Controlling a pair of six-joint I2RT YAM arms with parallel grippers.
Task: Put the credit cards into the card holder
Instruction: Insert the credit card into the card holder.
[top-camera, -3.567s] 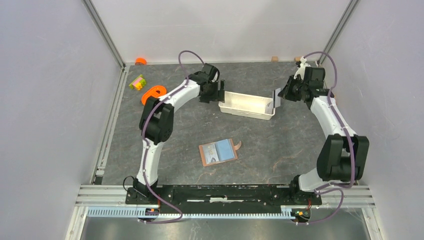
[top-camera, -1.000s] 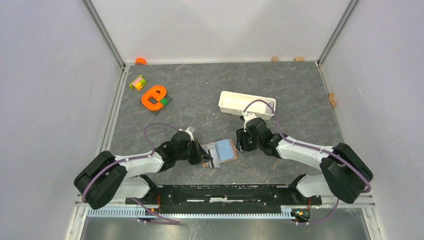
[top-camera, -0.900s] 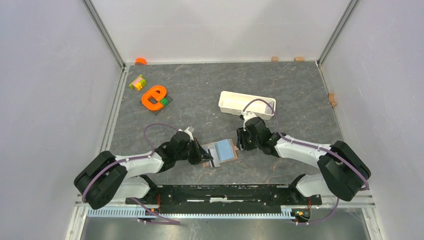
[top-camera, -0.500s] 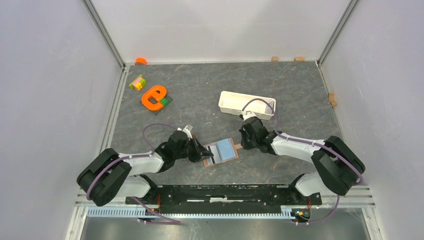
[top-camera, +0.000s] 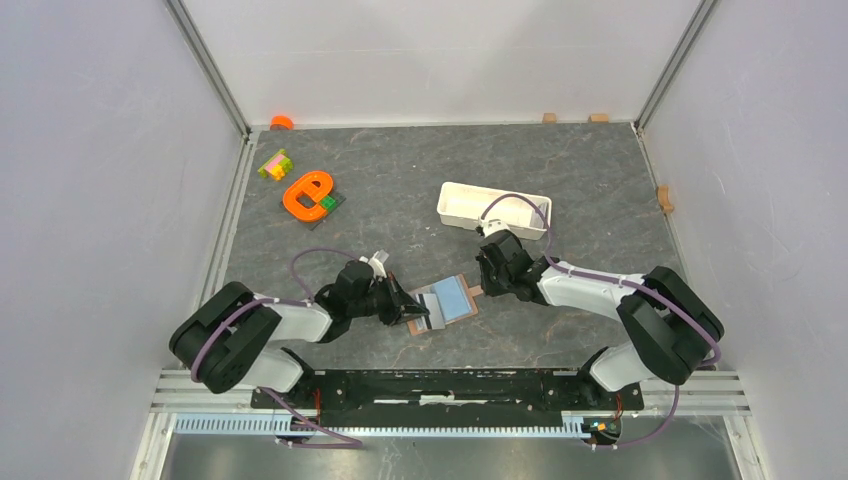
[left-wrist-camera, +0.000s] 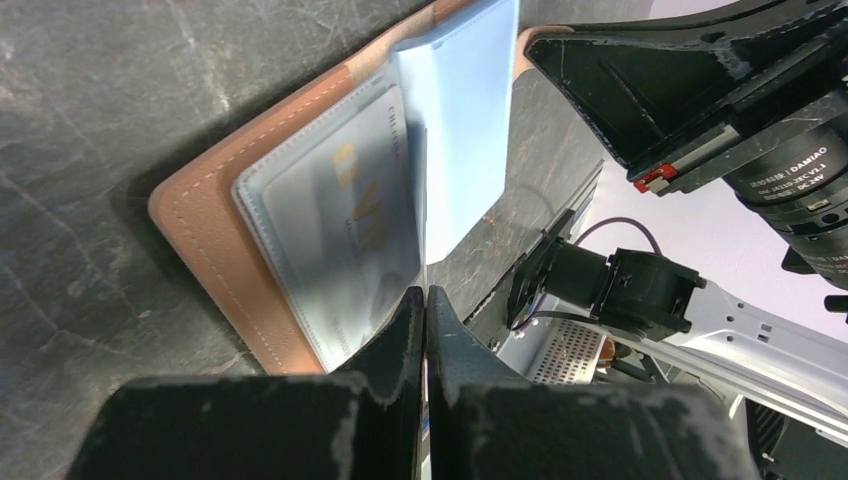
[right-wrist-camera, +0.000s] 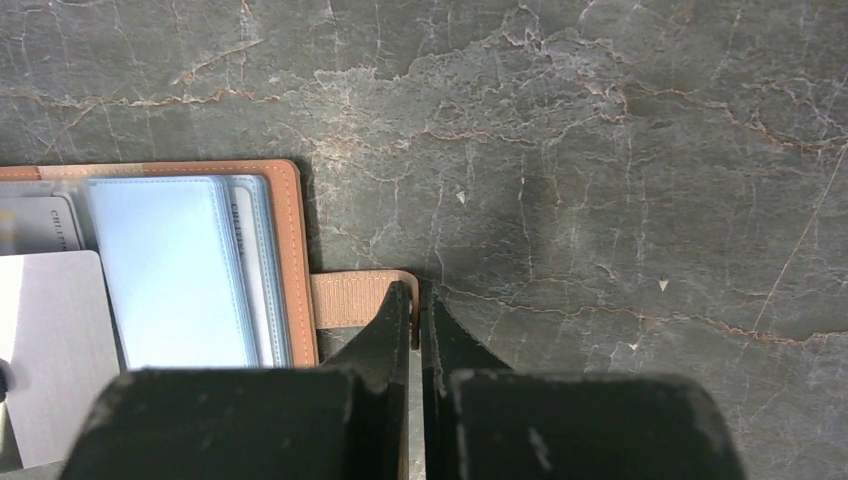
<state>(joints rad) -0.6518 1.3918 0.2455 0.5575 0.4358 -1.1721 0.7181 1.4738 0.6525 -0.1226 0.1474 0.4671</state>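
Observation:
The brown card holder (top-camera: 455, 300) lies open on the table, clear sleeves up. My left gripper (top-camera: 410, 308) is shut on a pale credit card (left-wrist-camera: 465, 120), held tilted over the holder's left half (left-wrist-camera: 215, 250). Another card (left-wrist-camera: 350, 210) with gold lettering sits inside a sleeve. In the right wrist view the held card (right-wrist-camera: 50, 350) shows grey at the lower left. My right gripper (right-wrist-camera: 415, 290) is shut on the end of the holder's brown strap (right-wrist-camera: 345, 298), at the holder's right edge (right-wrist-camera: 290, 250). From above, the right gripper (top-camera: 484, 291) sits just right of the holder.
A long white tray (top-camera: 493, 210) stands behind the right arm. An orange ring-shaped piece (top-camera: 308, 193) and a coloured block (top-camera: 273, 165) lie at the back left. Small wooden blocks (top-camera: 548, 117) sit along the back and right walls.
The right gripper has closed on the holder's strap after standing open beside it. The left gripper has shifted slightly with the card over the holder's left half.

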